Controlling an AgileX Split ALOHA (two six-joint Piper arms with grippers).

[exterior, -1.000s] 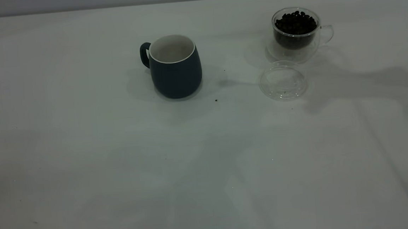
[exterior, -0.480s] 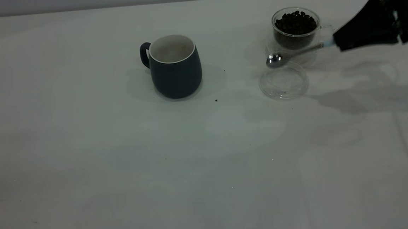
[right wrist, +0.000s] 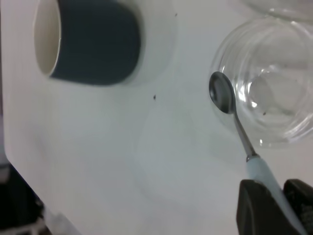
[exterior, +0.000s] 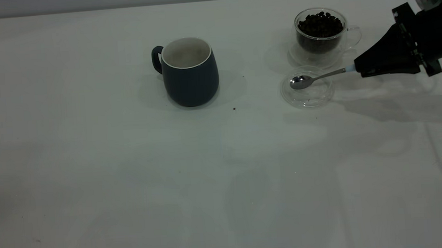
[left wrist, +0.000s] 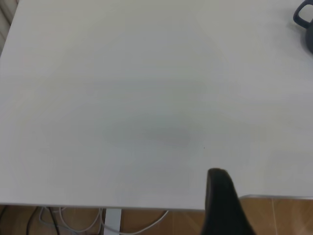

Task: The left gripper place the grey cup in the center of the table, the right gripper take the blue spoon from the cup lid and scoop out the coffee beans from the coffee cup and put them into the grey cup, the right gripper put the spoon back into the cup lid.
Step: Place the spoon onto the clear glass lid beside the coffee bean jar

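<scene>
Right wrist view shows the right gripper (right wrist: 276,203) with its two dark fingers (right wrist: 257,208) pinched on the pale blue handle of the small metal-bowled blue spoon (right wrist: 234,117), the handle running between them and out toward the bowl. The spoon's shiny bowl hangs at the rim of the clear round plastic cup lid (right wrist: 271,81), though whether it touches the lid cannot be told. In the exterior view the right gripper (exterior: 359,69) reaches in from the right edge of the white table (exterior: 132,175), and the spoon (exterior: 310,79) stretches nearly level from it, its bowl over the near-left part of the cup lid (exterior: 306,92). Just behind the lid stands the clear glass coffee cup (exterior: 321,37), filled with dark coffee beans (exterior: 320,24); its handle points toward the right arm. Well to the left, near the middle of the table, sits the dark grey ceramic cup (exterior: 190,72) with a white inside, upright, handle turned left; what lies in its bottom cannot be made out. A few dark specks (exterior: 234,108) lie on the table between the grey cup and the lid. The right arm is cut off at the frame edge. The left wrist view shows only one dark finger (left wrist: 222,205) of the left gripper above bare table near its edge, so the jaws' spread cannot be told, and a sliver of the grey cup (left wrist: 305,19) is cut off at the corner.
</scene>
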